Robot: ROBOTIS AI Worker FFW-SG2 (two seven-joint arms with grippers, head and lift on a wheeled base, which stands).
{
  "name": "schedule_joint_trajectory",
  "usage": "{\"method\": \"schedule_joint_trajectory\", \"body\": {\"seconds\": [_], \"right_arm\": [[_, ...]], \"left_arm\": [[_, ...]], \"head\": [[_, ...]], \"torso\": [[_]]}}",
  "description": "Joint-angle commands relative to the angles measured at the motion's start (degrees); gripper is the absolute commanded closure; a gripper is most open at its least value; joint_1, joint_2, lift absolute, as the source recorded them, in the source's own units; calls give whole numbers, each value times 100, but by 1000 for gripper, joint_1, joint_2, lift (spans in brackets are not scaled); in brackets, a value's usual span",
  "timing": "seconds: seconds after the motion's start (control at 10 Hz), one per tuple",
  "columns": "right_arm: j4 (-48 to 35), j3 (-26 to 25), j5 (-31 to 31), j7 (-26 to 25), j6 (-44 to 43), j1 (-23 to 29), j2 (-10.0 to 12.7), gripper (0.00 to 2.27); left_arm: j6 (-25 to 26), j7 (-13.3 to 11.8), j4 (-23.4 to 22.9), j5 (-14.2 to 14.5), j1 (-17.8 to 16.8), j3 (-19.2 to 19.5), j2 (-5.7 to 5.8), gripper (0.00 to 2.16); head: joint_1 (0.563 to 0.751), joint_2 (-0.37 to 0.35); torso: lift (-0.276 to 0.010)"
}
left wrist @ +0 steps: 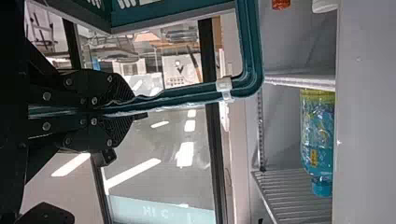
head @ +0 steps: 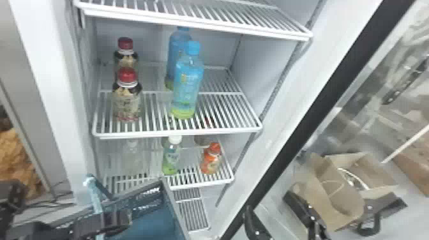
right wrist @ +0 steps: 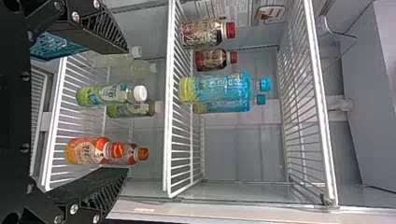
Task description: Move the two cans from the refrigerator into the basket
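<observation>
Left gripper (left wrist: pixel 122 111) clamped on handle (left wrist: pixel 187 96) of basket (head: pixel 175 210), seven o'clock in head view; right gripper (right wrist: pixel 126 109) wide, empty. Cans' location: cannot tell — orange bottle (head: pixel 210 161) at six. Risks: wide fingers snagging shelf (head: pixel 178 132); handle slipping under load.

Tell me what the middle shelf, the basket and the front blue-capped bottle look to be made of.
Middle shelf: probably metal wire with a smooth white coating; thin parallel rods run into a rounded rim.
Basket: likely molded plastic, dark teal with a slight sheen; slots pierce its wall.
Front blue-capped bottle: seemingly clear, glossy plastic, being see-through, though glass isn't ruled out.
</observation>
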Motion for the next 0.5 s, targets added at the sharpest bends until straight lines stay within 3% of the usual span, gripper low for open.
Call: {"method": "schedule_joint_trajectory", "body": {"seconds": [0.0, 0.4], "right_arm": [[-39, -1, 21, -8, -1, 17, 4, 173], [-25, -35, 32, -26, -1, 17, 30, 173]], "left_arm": [[3, -1, 14, 0, 0, -11, -3, 1190], [3, 8, 28, 0, -14, -45, -3, 1190]], "head": [[695, -340], [695, -348]], "torso": [[-25], [-25]]}}
